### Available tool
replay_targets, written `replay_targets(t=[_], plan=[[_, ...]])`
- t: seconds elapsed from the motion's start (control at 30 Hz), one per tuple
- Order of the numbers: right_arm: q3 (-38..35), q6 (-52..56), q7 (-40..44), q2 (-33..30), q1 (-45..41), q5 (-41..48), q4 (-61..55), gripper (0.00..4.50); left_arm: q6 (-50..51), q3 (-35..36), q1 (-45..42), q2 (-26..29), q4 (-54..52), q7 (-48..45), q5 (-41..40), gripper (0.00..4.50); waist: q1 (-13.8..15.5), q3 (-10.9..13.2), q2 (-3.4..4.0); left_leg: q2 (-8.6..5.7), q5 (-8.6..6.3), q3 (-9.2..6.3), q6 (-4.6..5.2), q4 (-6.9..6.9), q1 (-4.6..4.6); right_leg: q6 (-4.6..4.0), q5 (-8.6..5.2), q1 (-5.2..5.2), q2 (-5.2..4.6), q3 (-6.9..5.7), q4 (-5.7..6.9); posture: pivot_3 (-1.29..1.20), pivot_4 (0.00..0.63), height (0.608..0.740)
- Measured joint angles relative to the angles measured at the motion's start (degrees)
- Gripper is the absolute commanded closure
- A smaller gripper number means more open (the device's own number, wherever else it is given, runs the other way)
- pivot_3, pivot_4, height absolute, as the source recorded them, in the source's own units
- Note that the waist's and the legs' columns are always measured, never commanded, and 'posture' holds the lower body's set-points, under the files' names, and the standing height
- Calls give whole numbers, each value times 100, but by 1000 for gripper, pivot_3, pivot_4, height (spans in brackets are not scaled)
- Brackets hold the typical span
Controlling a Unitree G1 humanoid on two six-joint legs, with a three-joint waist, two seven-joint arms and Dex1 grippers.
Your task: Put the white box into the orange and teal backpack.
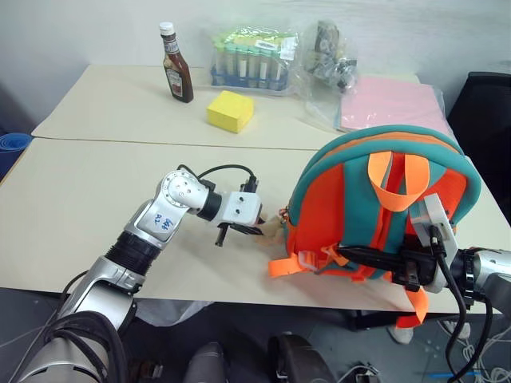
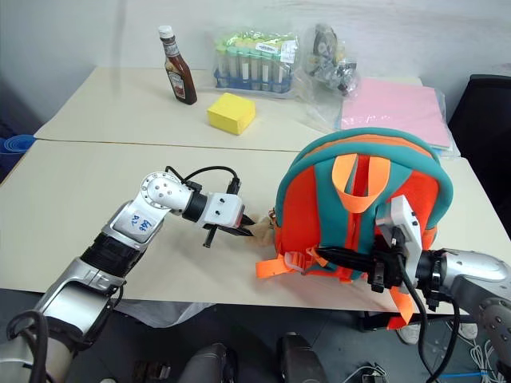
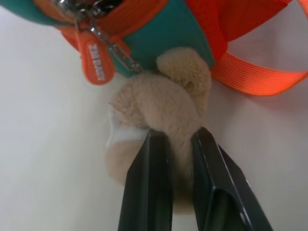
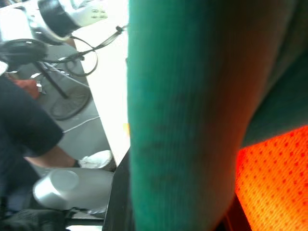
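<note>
Steadying the backpack (image 1: 375, 211) looks like the step in hand: it stands upright near the table's (image 1: 72, 215) front edge, the left hand (image 3: 175, 159) clenched on the tan plush toy (image 3: 159, 108) at its lower side, the right hand (image 2: 382, 267) clamped on a teal strap at its back. I cannot see the white box, nor tell whether the backpack is open or what it holds; the zipper pull (image 3: 95, 62) hangs just beside the toy. Next, I judge, the opening must be found and checked.
</note>
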Motion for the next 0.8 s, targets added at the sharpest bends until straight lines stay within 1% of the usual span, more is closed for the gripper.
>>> replay_targets(t=[0.07,0.1,0.17,0.23,0.27,0.3,0.33,0.43,0.47,0.5,0.53,0.6,0.67,0.73,0.8], plan=[[-1,-41,2,-2,-3,-101,48,4463,296,144,92,-50,-35,7,-162,4292,-1,-1,-1,1,-2,-1,4,0,-2,0,0,1,0,-2,-2,0,150,740],[-7,-83,40,-21,11,-163,134,3741,699,276,128,-79,-50,-30,-390,3602,-2,-1,-1,0,-2,-1,4,1,-3,0,0,1,0,-2,-2,0,150,740],[-118,-101,200,-203,120,-263,364,3083,1577,566,160,-54,-122,-182,-914,2997,-6,0,-1,1,-2,-1,4,1,-5,0,0,-1,-1,-3,-2,0,150,740],[-438,-93,414,-425,292,-318,628,2410,2186,869,169,140,-227,-346,-1349,2364,-7,0,-2,1,-2,-2,3,1,-5,0,0,-1,0,-5,-2,0,150,740],[-686,-73,550,-533,391,-321,767,2018,2433,1072,174,304,-236,-401,-1535,2000,-8,0,-1,2,-2,-3,3,1,-5,0,0,-1,0,-6,-2,0,150,740],[-909,-45,652,-618,481,-325,883,1743,2601,1250,175,440,-233,-419,-1656,1757,-17,0,-2,2,-2,-3,3,1,-3,0,0,-1,0,-6,-1,0,150,740],[-1211,17,805,-706,633,-328,1008,1327,2801,1444,177,568,-239,-454,-1816,1391,-14,0,-1,2,-1,-2,3,1,-3,0,0,-1,0,-5,0,0,150,740],[-2084,166,1342,-937,1197,-374,1278,264,3338,1993,288,992,-253,-551,-2283,471,-11,0,-1,2,-2,-3,3,-3,-3,0,0,0,1,-6,-5,0,150,740],[-2386,253,1560,-990,1405,-391,1351,0,3505,2173,370,1153,-283,-592,-2442,144,-12,0,-2,3,-2,-3,3,-4,-3,0,0,0,0,-6,-7,0,150,740],[-2566,299,1677,-1001,1501,-404,1396,0,3611,2283,401,1239,-287,-597,-2516,31,-13,0,-2,3,-2,-3,3,-3,-2,0,0,2,1,-7,-8,0,150,740],[-2807,361,1855,-1025,1658,-414,1453,0,3764,2399,434,1331,-348,-597,-2658,31,-11,1,-3,2,-2,-4,3,-2,-4,0,0,2,0,-6,-8,0,150,740],[-3470,466,2212,-1156,2016,-571,1818,0,4109,2801,573,1721,-470,-587,-2956,31,-13,2,-5,2,-4,-5,4,-5,-3,0,0,4,-1,-7,-14,0,150,740],[-4001,507,2360,-1202,2112,-789,2253,0,4283,3253,619,2029,-473,-479,-3079,31,-22,2,-8,2,-4,-5,3,-9,1,0,0,7,0,-8,-19,0,150,740],[-4164,498,2321,-1201,1961,-876,2474,0,4290,3543,654,2120,-546,-334,-3134,31,-28,2,-8,3,-7,-5,4,-12,23,0,0,30,-1,-8,-29,0,150,740],[-4194,482,2196,-1183,1742,-878,2550,0,4284,3660,744,2116,-703,-234,-3225,31,-30,2,-7,2,-10,-5,6,-21,50,0,0,58,-2,-7,-39,0,150,740]])
